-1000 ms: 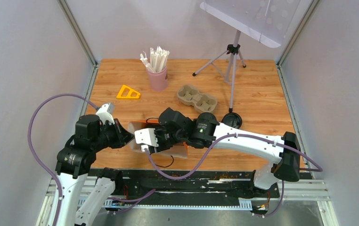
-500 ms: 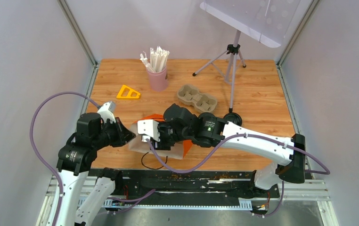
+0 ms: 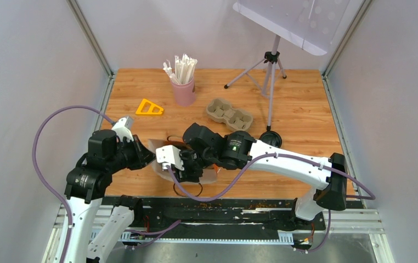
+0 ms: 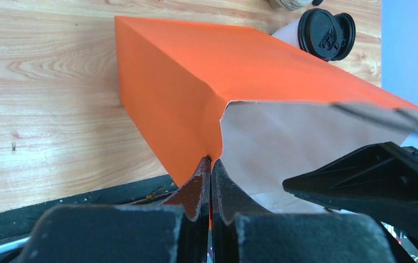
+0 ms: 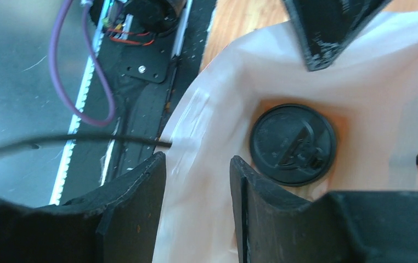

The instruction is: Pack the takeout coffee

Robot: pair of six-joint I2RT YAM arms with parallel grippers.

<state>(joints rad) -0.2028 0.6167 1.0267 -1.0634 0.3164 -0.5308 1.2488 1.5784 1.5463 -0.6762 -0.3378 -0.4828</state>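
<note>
Left hand (image 4: 211,161) clamped on orange bag (image 4: 196,71) at desk's (image 3: 305,98) 7 o'clock, right hand (image 5: 197,164) apart at its mouth, one lidded cup (image 5: 293,143) inside, the other outside, probably half done

Found first cup (image 5: 293,145) inside the paper bag (image 5: 360,82), viewed face-on through the opening: round black plastic lid fitted, with raised moulding on top. Cannot confirm wall colour, hidden beneath the lid. Noted second cup (image 4: 311,33) outside the bag, on the wooden table (image 4: 47,82) just beyond the orange side: whitish paper wall, black lid fitted. Unable to see its lower part behind the bag; judged probably upright.
</note>
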